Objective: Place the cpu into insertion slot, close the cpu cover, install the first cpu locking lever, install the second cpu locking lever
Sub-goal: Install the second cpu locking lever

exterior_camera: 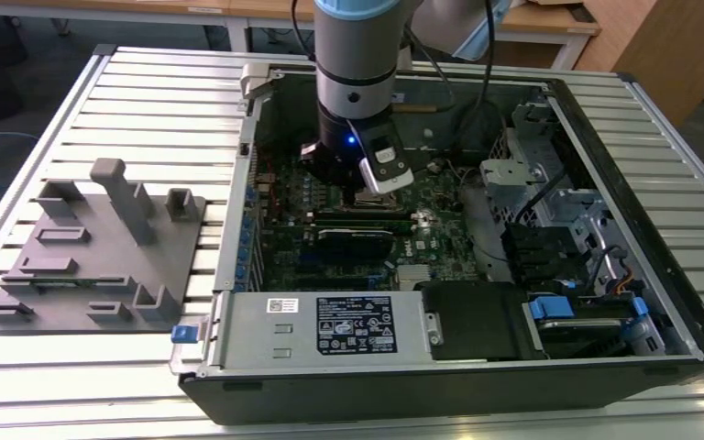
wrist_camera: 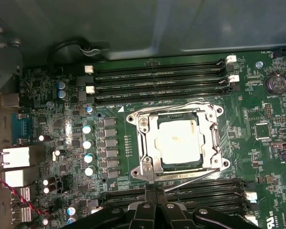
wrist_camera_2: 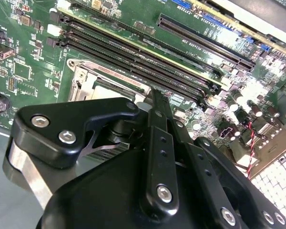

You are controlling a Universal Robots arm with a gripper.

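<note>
1. Down inside the open computer case (exterior_camera: 645, 229), the pincer (wrist_camera: 155, 193) hangs low over the green motherboard (wrist_camera: 66, 105); in both wrist views its black fingers (wrist_camera_2: 159, 119) are pressed together with no gap between the tips, pinching nothing that can be seen.
2. At 12 o'clock from the fingertips in the first wrist view, just beyond them, the tips sit at the near edge of the insertion slot (wrist_camera: 143, 164), beside a thin locking lever (wrist_camera: 200, 174) that runs along that edge.
3. Seated in the slot lies the cpu (wrist_camera: 178, 140), its pale metal top showing through the window of the cpu cover (wrist_camera: 212, 138), which lies flat over it.
4. Long black memory slots (wrist_camera: 157, 81) flank the socket at 12 and 6 o'clock, leaving tight room around the fingers.
5. Farther out in the exterior view, a white label (exterior_camera: 358, 325) sits on the case's front metal box, its print too small to read; a grey fixture block (exterior_camera: 95, 247) rests on the slatted table (exterior_camera: 157, 92) at 9 o'clock from the case.
</note>
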